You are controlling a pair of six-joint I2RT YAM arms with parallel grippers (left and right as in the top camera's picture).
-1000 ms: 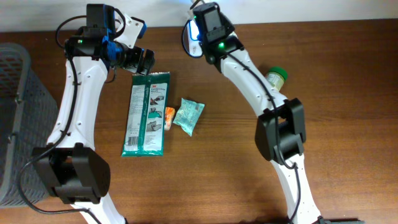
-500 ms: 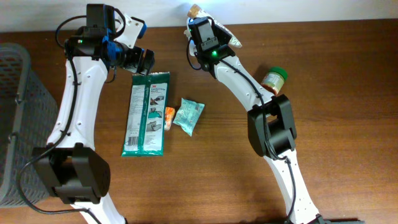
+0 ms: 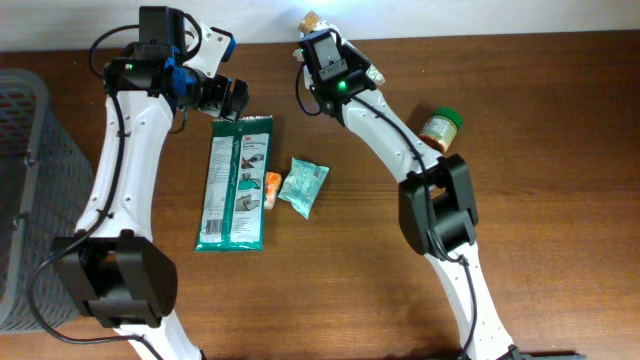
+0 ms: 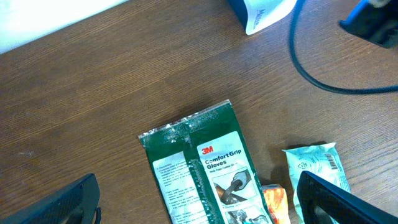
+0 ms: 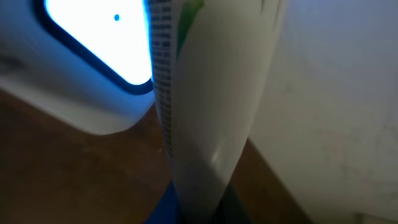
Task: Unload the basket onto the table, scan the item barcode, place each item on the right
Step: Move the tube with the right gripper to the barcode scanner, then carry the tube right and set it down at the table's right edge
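Overhead view: the right gripper [image 3: 338,48] is at the far edge of the brown wooden table [image 3: 560,230]. Its jaws are closed on a white flexible packet with green print [image 3: 374,70], whose ends project on either side of the gripper. The left gripper [image 3: 228,96] hangs with its jaws wide apart and empty, just above the top end of a flat green glove pack [image 3: 235,180]. Beside that pack lie a small orange item [image 3: 271,186] and a teal pouch [image 3: 304,186]. A jar with a green lid [image 3: 440,125] stands beside the right arm. A grey mesh basket [image 3: 25,170] sits at the left edge. Left wrist view: the fingers [image 4: 68,202] stand far apart above the glove pack [image 4: 205,168], holding nothing. A white scanner body [image 4: 261,12] and a dark cable [image 4: 311,68] show at the top. Right wrist view: the packet [image 5: 211,112] stands upright close to the lens, just beside the scanner's bright, blue-rimmed window [image 5: 93,43]. Whether the two touch cannot be determined.
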